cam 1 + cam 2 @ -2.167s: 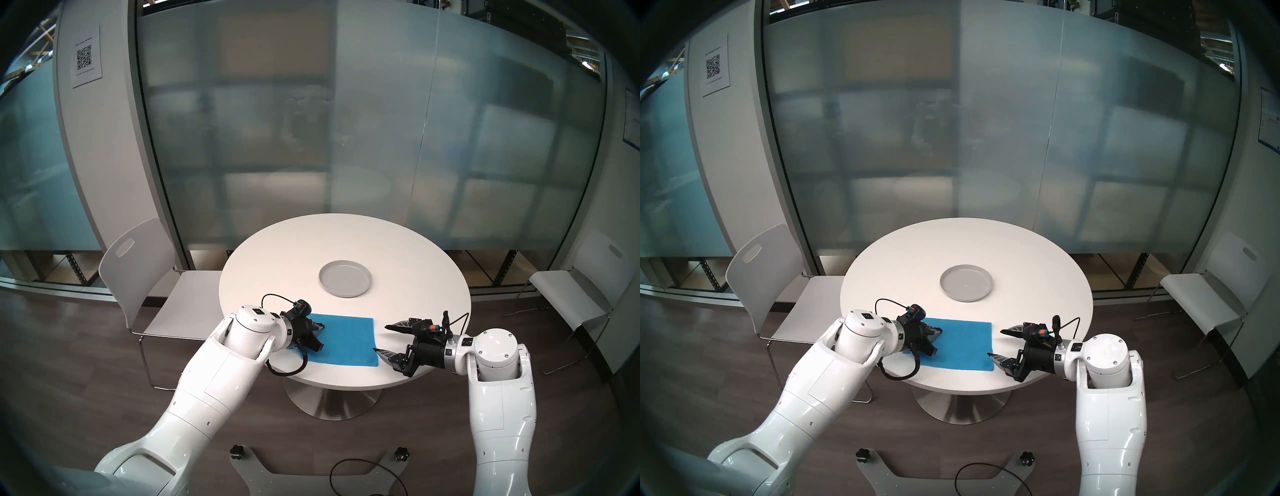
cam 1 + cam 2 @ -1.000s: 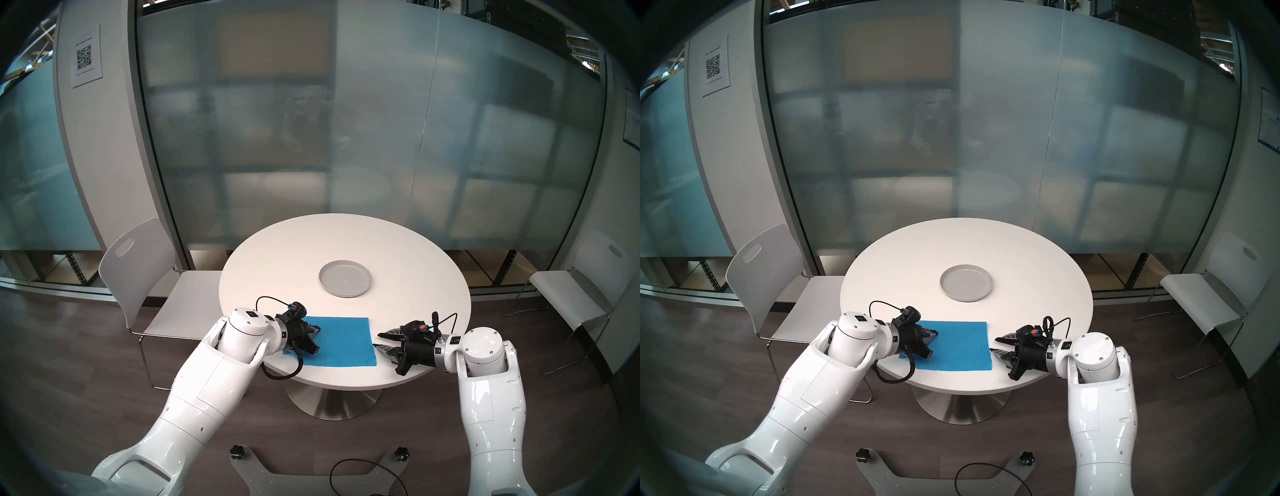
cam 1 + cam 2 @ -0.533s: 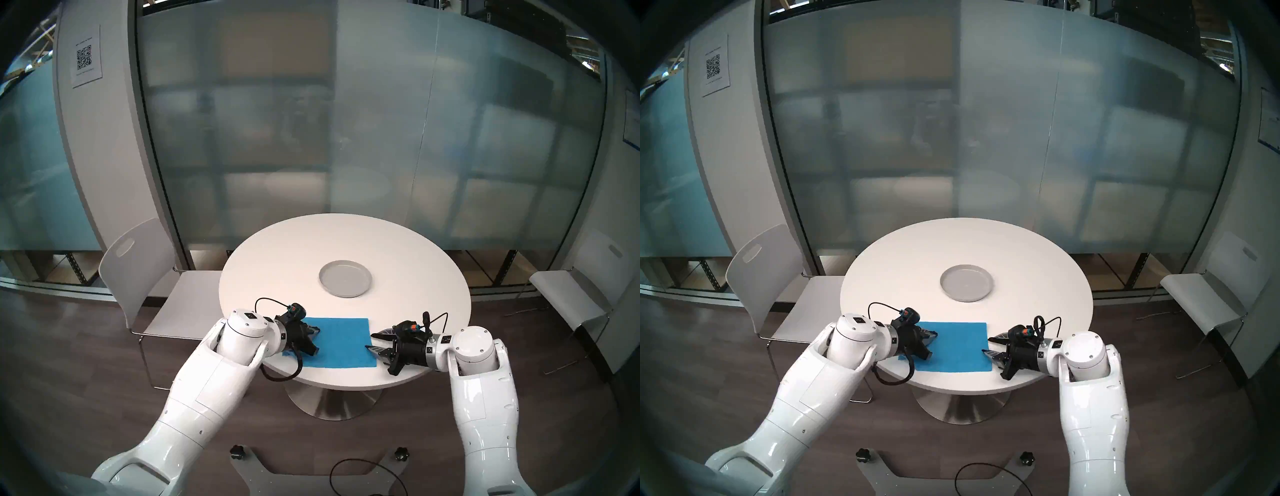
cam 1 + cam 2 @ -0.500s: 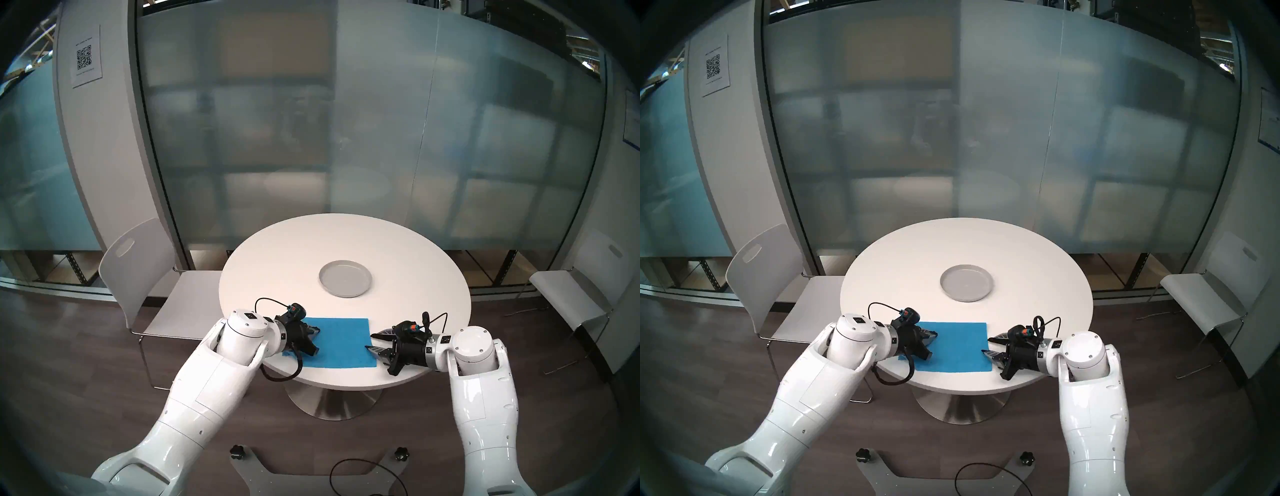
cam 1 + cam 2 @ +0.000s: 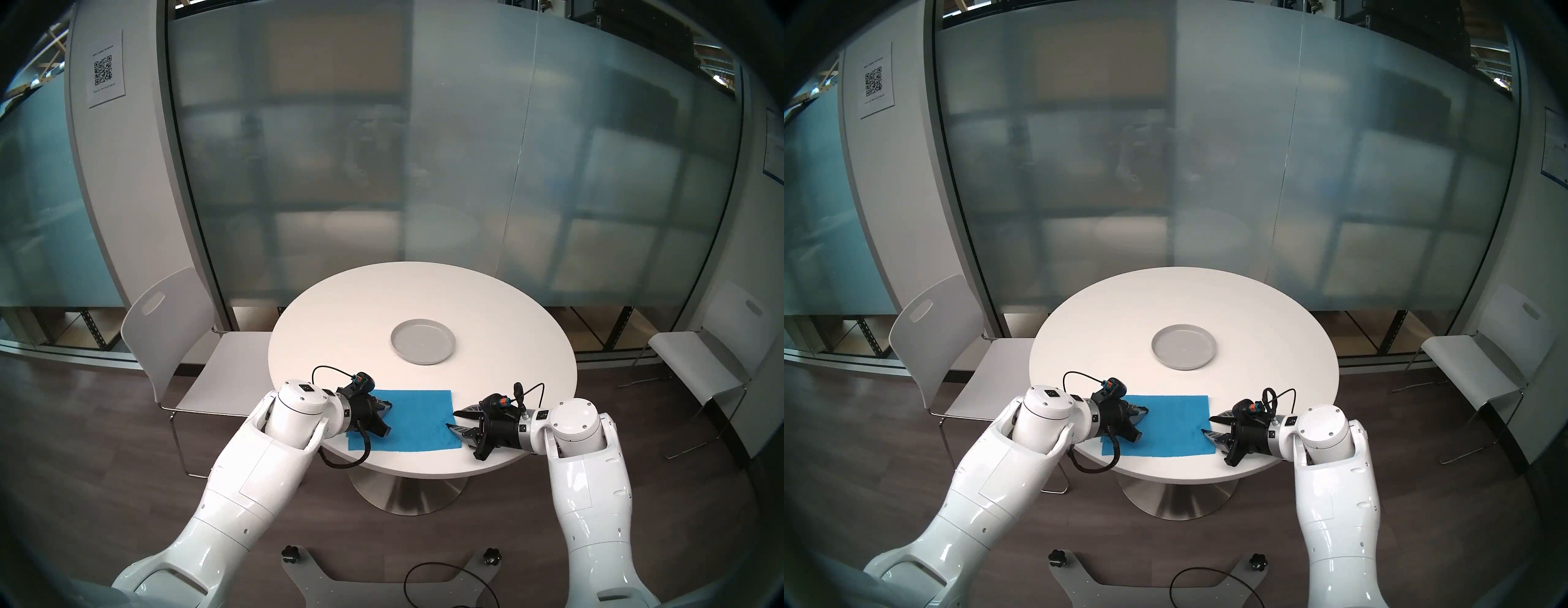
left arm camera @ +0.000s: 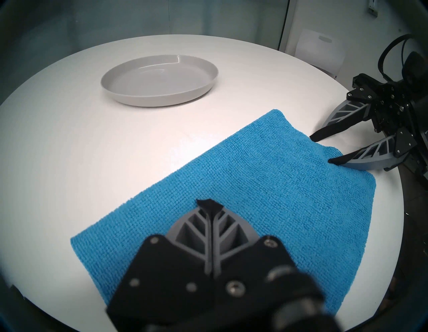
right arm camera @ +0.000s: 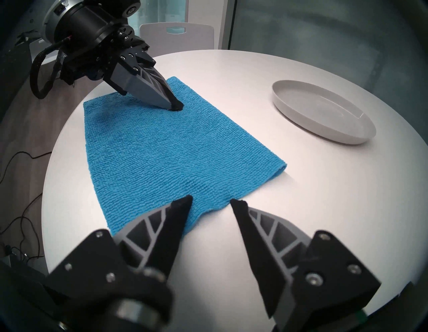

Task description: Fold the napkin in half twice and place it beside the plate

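The bright blue napkin (image 5: 413,420) lies flat on the near part of the round white table (image 5: 339,331). Its edge toward the plate looks rounded like a fold (image 7: 254,141). The light-grey plate (image 5: 423,342) stands empty behind it, apart from it. My left gripper (image 5: 388,405) is shut, its joined tips (image 7: 176,107) pressing down on the napkin's left part. My right gripper (image 5: 452,419) is open at the napkin's right edge: one fingertip (image 7: 185,201) rests on the cloth, the other (image 7: 238,204) touches the hem.
A white chair (image 5: 169,339) stands left of the table and another (image 5: 712,373) to the right. The napkin's near edge lies close to the table's front rim (image 5: 424,471). A black cable (image 5: 445,586) lies on the floor by the base.
My right gripper has moved left to the napkin's right edge, its jaws narrower than two seconds ago. The left arm drew back slightly, sliding the napkin a little leftward.
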You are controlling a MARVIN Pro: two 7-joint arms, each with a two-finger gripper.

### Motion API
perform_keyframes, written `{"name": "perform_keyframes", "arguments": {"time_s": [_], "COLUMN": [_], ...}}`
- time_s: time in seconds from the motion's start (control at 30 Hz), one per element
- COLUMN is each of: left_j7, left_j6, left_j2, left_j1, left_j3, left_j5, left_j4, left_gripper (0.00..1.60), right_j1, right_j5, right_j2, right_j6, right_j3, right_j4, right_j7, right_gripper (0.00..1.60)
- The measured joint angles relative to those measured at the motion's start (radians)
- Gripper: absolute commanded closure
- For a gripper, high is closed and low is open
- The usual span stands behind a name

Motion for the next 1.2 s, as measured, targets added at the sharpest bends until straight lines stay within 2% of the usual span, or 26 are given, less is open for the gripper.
{"name": "perform_keyframes", "arguments": {"time_s": [0.2,0.6,0.73,0.77,0.83,1.2], "left_j7": [0.000,0.000,-0.001,-0.001,-0.002,-0.006], "left_j6": [0.003,0.006,0.006,0.006,0.006,0.002], "left_j2": [0.000,-0.001,-0.002,-0.002,-0.002,-0.006], "left_j1": [0.000,-0.001,-0.002,-0.002,-0.004,-0.011], "left_j3": [0.001,0.002,0.003,0.003,0.004,0.004], "left_j5": [0.001,0.001,0.001,0.001,0.001,0.000], "left_j4": [-0.002,-0.002,-0.001,0.000,0.001,0.013], "left_gripper": [1.60,1.60,1.60,1.60,1.60,1.60], "right_j1": [0.016,0.028,0.029,0.029,0.029,0.028], "right_j5": [0.001,0.000,0.002,0.003,0.006,0.012], "right_j2": [0.004,0.004,0.004,0.004,0.004,0.002], "right_j6": [-0.011,-0.014,-0.014,-0.014,-0.015,-0.030], "right_j3": [-0.006,-0.011,-0.009,-0.009,-0.008,-0.007], "right_j4": [0.020,0.034,0.034,0.034,0.034,0.032], "right_j7": [-0.002,0.005,0.008,0.008,0.009,0.012], "right_gripper": [1.02,1.15,1.38,1.55,1.60,1.60]}}
